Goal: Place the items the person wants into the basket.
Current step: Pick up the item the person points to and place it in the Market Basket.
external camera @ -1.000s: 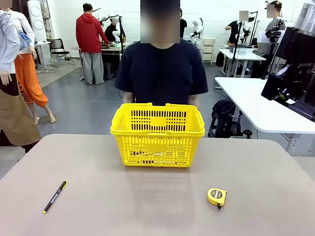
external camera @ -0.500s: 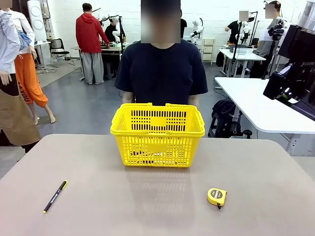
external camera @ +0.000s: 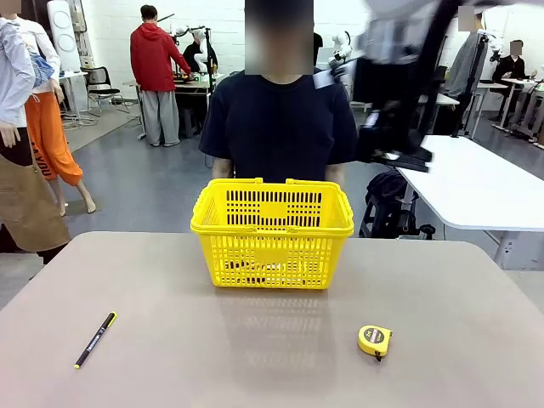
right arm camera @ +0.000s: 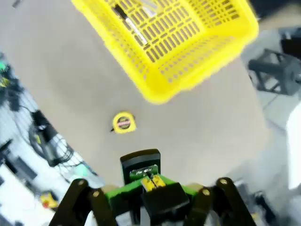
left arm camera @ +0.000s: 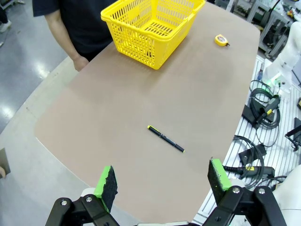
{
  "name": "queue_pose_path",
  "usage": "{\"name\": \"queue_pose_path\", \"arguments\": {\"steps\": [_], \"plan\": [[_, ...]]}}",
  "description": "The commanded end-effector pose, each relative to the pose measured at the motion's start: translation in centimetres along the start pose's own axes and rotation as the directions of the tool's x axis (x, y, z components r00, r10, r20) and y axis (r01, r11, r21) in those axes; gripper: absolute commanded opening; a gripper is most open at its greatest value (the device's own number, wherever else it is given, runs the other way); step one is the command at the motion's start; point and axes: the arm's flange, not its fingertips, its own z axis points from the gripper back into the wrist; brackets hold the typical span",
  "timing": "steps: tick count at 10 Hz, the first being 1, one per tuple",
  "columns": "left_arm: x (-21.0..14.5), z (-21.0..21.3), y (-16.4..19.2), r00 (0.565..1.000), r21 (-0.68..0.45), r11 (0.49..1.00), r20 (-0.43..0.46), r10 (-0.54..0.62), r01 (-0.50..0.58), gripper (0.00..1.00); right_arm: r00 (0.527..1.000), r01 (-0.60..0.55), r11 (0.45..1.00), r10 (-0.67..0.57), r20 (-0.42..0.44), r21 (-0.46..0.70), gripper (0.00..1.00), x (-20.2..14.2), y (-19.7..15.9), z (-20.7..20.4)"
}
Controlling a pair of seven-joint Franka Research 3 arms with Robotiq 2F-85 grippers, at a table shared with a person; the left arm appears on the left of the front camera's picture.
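Front view: bright yellow lattice-sided basket (external camera: 272, 234) sits mid-surface just before the person (external camera: 280, 127) in a navy T-shirt, black pen (external camera: 94, 340) near left, yellow tape measure (external camera: 375, 340) near right. Left wrist view: left gripper (left arm camera: 162, 181) jaws wide, empty, high over the surface (left arm camera: 117, 117). Right wrist view: right gripper (right arm camera: 149, 181) jaws clamped together, blurred; slim items (right arm camera: 134, 23) lie in the basket.
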Motion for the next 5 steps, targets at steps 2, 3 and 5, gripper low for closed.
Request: {"name": "queue_pose_path", "arguments": {"steps": [2, 3, 5], "plan": [[-0.3, 0.0, 0.0, 1.000, -0.003, 1.000, 0.020, -0.020, 0.020, 1.00, 0.959, -0.282, 0.954, 0.281, -0.020, -0.106, 0.00, 9.0, -5.1, 0.4], [-0.3, 0.0, 0.0, 1.000, -0.003, 1.000, 0.020, -0.020, 0.020, 1.00, 0.941, -0.335, 0.935, 0.339, 0.015, -0.115, 0.00, 10.9, -5.2, -0.6], [-0.3, 0.0, 0.0, 1.000, -0.003, 1.000, 0.020, -0.020, 0.020, 1.00, 0.898, -0.430, 0.897, 0.436, 0.058, -0.100, 0.00, 14.0, -4.4, -2.6]]}}
